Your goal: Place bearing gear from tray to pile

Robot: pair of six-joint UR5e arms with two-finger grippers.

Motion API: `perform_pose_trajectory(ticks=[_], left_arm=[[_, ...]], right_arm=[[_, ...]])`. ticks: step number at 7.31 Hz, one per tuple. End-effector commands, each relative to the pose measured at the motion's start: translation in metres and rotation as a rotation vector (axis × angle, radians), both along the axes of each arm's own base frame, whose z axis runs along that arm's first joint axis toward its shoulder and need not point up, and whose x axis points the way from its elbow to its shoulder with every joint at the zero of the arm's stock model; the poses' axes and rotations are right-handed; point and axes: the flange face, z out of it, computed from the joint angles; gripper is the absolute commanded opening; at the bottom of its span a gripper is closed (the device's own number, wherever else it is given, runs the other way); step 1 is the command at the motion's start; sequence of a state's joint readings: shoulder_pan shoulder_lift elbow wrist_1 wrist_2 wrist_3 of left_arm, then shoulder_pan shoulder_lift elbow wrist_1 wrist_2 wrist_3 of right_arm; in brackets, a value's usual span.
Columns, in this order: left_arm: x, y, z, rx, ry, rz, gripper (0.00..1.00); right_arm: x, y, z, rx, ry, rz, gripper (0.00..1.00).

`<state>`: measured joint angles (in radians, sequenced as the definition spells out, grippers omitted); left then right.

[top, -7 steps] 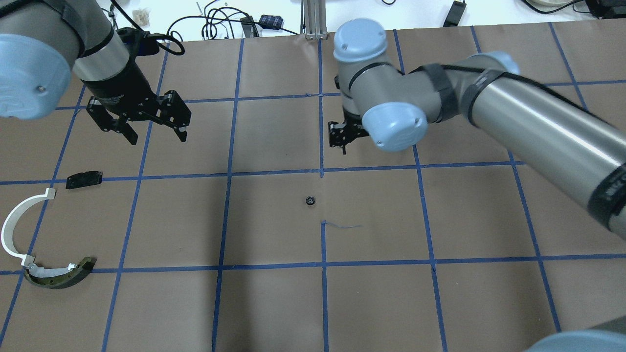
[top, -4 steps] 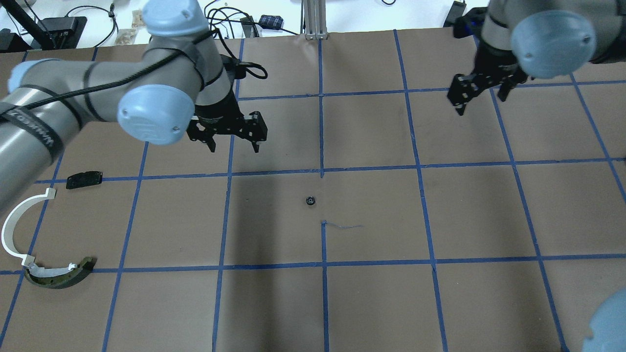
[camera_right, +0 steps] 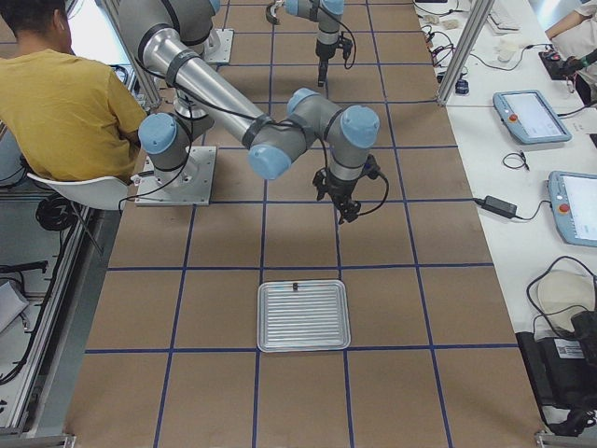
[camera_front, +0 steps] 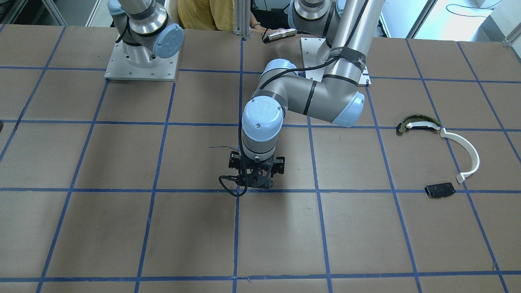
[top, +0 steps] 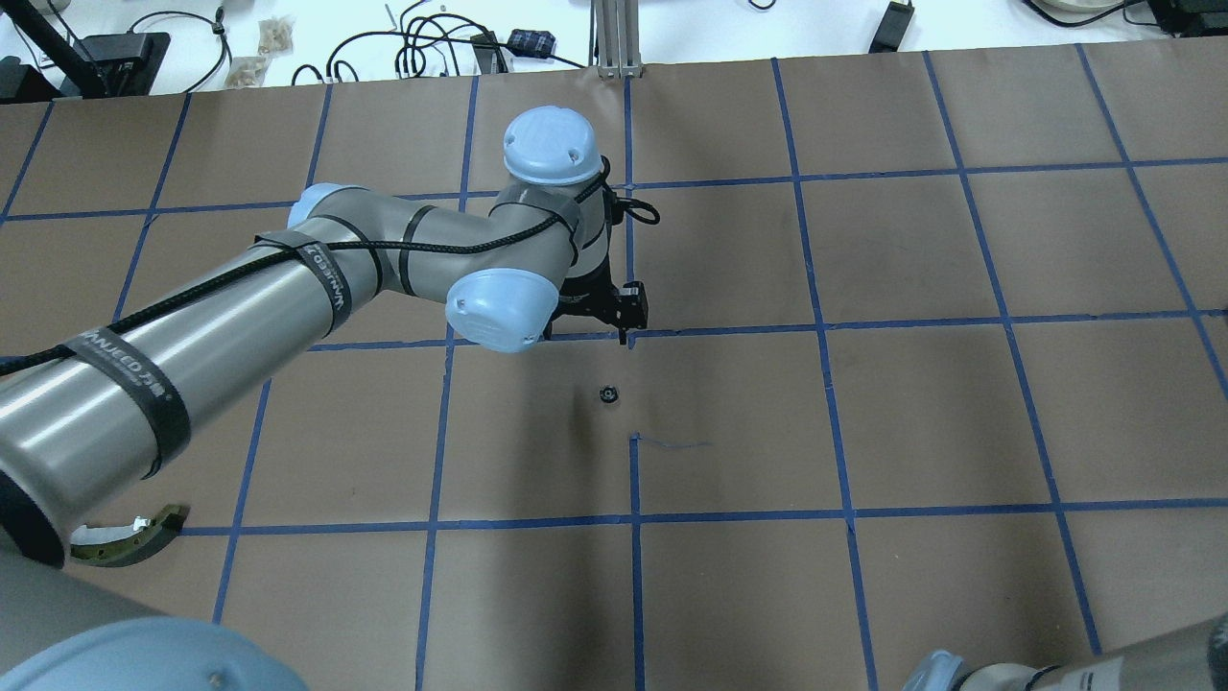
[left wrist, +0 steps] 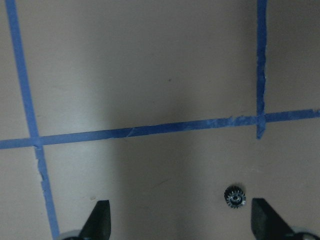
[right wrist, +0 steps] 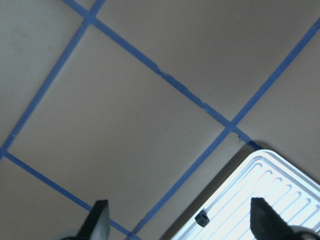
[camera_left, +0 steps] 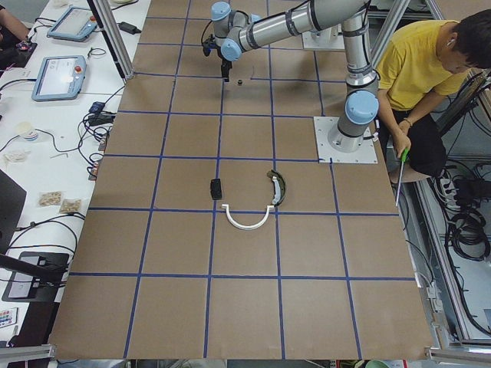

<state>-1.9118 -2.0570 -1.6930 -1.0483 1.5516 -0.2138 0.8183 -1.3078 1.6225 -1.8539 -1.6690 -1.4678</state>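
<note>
You had the left gripper (left wrist: 181, 222) spread wide above the small black toothed bearing gear (left wrist: 234, 196), which lay off-centre, close beside one fingertip (left wrist: 264, 222).

A black strap (top: 127, 386) on the left arm (top: 225, 312) reads roughly "WANJEED"

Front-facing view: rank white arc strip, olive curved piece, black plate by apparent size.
1. white arc strip: clearly the longest span.
2. olive curved piece: longer than the plate, though close to it in area.
3. black plate: shortest.
All three lie close together, so distance to the camera hardly skews the order.
</note>
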Motion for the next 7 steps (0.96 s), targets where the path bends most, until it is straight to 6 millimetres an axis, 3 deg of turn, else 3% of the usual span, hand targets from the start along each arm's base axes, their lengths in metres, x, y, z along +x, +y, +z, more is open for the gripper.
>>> perform_pose_trajectory(ticks=[1, 2, 3, 5, 7], left_arm=[[-0.005, 0.008, -0.039, 0.060, -0.018, -0.006, 1.00], [-0.006, 0.008, -0.036, 0.058, -0.019, -0.008, 1.00], [-0.006, 0.010, -0.034, 0.062, -0.024, -0.008, 0.90], [-0.006, 0.013, -0.038, 0.084, -0.033, -0.009, 0.82], [-0.006, 0.020, -0.037, 0.122, -0.047, -0.014, 0.75]], right_arm=[[-0.090, 0.060, -0.054, -0.015, 0.004, 0.211, 1.00], [-0.114, 0.079, -0.091, -0.025, -0.016, 0.334, 1.00], [-0.118, 0.081, -0.117, -0.091, -0.078, 0.455, 1.00], [-0.122, 0.087, -0.130, -0.092, -0.101, 0.554, 1.00], [-0.108, 0.095, -0.153, -0.096, -0.105, 0.676, 1.00]])
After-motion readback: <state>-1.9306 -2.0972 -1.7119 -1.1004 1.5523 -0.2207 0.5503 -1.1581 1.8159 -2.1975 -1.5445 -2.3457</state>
